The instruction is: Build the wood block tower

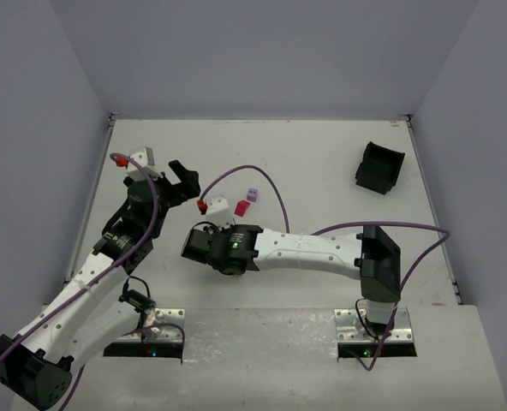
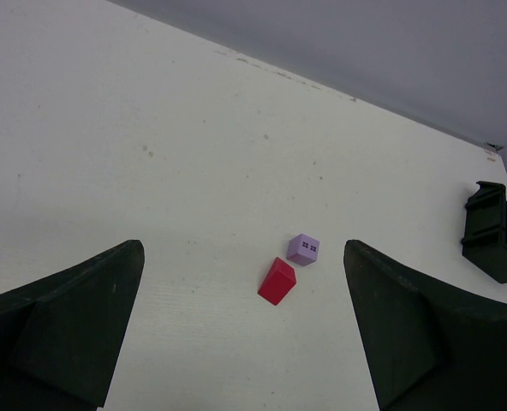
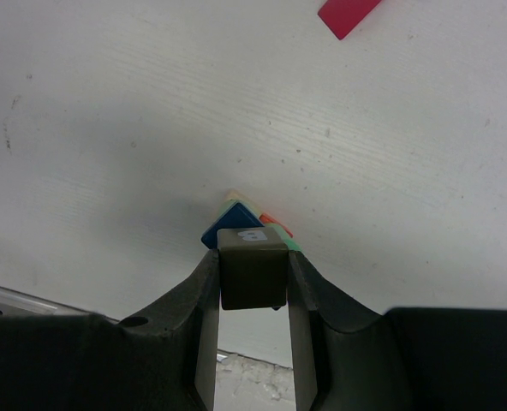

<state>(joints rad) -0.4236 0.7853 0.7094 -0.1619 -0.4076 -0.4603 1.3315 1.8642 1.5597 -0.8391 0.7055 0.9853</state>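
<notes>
Tower — blue, tan, red and green corners showing — is seen on the table, directly beneath a dark olive block clamped in the narrowed right gripper. The left gripper is spread wide, empty, off to the left of a red block and a lilac cube — a black bin well apart.

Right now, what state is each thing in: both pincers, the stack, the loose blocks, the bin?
left pincer: open, holding nothing.
right pincer: shut on a dark block.
dark block: held over the tower; contact with it cannot be told.
tower: standing under the right pincer.
red block: loose on the table.
purple block: loose beside the red block.
black bin: set apart, untouched.
</notes>
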